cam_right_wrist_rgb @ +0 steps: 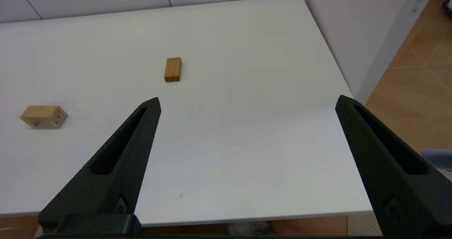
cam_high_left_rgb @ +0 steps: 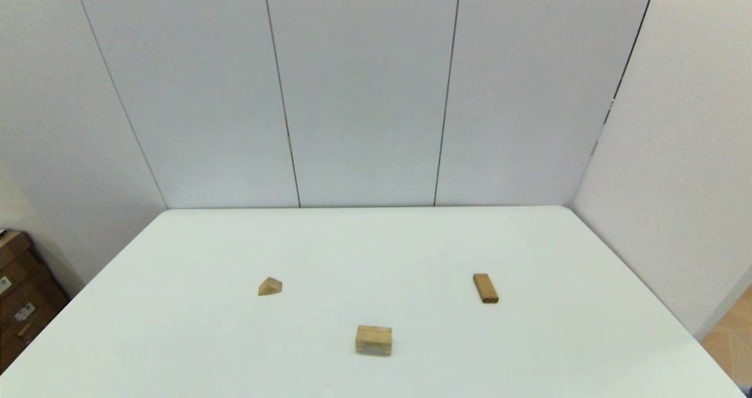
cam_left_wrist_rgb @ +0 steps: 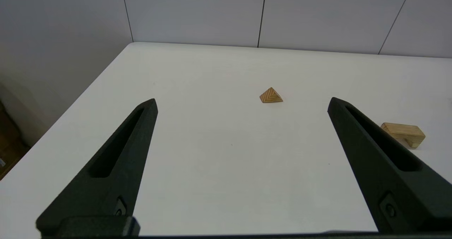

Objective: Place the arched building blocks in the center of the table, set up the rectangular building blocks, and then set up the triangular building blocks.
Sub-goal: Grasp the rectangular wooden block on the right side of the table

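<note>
The arched block [cam_high_left_rgb: 373, 340] stands on its two legs near the front middle of the white table [cam_high_left_rgb: 376, 245]; it also shows as the arched block [cam_left_wrist_rgb: 404, 134] and the arched block [cam_right_wrist_rgb: 44, 116]. The rectangular block [cam_high_left_rgb: 485, 288] lies flat to the right, seen too as the rectangular block [cam_right_wrist_rgb: 173, 69]. The triangular block [cam_high_left_rgb: 269, 286] sits to the left, also the triangular block [cam_left_wrist_rgb: 271, 95]. Neither arm appears in the head view. My left gripper [cam_left_wrist_rgb: 242, 103] hangs open, well short of the triangular block. My right gripper [cam_right_wrist_rgb: 247, 103] is open too, back near the table's front edge, holding nothing.
White wall panels close off the back and right of the table. Cardboard boxes [cam_high_left_rgb: 20, 292] stand on the floor beyond the table's left edge. Wooden floor [cam_right_wrist_rgb: 413, 73] shows past the right edge.
</note>
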### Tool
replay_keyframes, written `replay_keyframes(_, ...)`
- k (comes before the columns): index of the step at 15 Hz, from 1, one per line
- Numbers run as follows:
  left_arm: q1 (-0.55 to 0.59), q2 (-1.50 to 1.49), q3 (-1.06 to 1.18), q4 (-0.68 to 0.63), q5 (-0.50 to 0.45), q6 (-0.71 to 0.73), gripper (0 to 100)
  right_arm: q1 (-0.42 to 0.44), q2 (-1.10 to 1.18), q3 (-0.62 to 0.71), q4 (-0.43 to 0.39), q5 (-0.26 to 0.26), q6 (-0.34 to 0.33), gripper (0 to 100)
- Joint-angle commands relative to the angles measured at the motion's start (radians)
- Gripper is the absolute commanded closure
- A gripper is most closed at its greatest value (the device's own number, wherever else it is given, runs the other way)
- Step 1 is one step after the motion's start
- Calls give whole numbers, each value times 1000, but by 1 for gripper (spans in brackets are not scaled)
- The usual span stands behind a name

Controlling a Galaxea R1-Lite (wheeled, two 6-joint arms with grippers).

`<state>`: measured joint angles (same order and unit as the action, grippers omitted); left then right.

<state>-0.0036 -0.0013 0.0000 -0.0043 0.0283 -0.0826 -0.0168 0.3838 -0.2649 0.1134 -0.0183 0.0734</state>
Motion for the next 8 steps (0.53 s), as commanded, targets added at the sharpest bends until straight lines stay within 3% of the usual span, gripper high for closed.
replay_keyframes(1,1,1,0,0,1,-2,0,-17,515,-341,8,-6,-7,0)
replay_keyframes(5,1,1,0,1,1,0,0,1,912,-557,32,-5,-69,0)
replay_keyframes(8,-1,1,0,0,1,0,0,20,1075,-654,166,-6,-150,0)
